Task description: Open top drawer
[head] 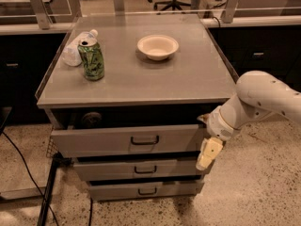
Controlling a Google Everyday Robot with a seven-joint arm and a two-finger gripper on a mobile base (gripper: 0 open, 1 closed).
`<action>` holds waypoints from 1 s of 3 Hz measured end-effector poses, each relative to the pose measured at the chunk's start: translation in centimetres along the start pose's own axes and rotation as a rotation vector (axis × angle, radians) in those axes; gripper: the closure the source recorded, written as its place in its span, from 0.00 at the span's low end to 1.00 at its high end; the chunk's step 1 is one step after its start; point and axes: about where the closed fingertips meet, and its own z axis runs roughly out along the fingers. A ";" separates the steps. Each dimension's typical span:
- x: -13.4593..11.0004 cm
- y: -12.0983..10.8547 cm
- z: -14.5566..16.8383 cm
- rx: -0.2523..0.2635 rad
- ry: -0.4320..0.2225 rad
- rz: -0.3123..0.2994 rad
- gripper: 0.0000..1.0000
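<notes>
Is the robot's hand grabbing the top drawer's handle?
No, the gripper hangs by the right end of the top drawer, apart from its central handle.

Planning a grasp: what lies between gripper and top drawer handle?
Only the top drawer's bare front, camera view; the gripper sits at its right edge.

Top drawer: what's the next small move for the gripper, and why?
Probably a short pull straight out, toward the camera. The gripper sits at the right end of the top drawer, not at its central handle, and the front stands only slightly out, with a dark gap above it. Contact with that edge is unclear.
</notes>
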 end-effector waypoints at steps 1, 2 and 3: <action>0.3 0.6 -0.4 -0.033 0.001 0.014 0.00; 0.8 1.5 -0.8 -0.086 -0.004 0.037 0.00; 1.0 2.2 -0.9 -0.132 -0.012 0.049 0.00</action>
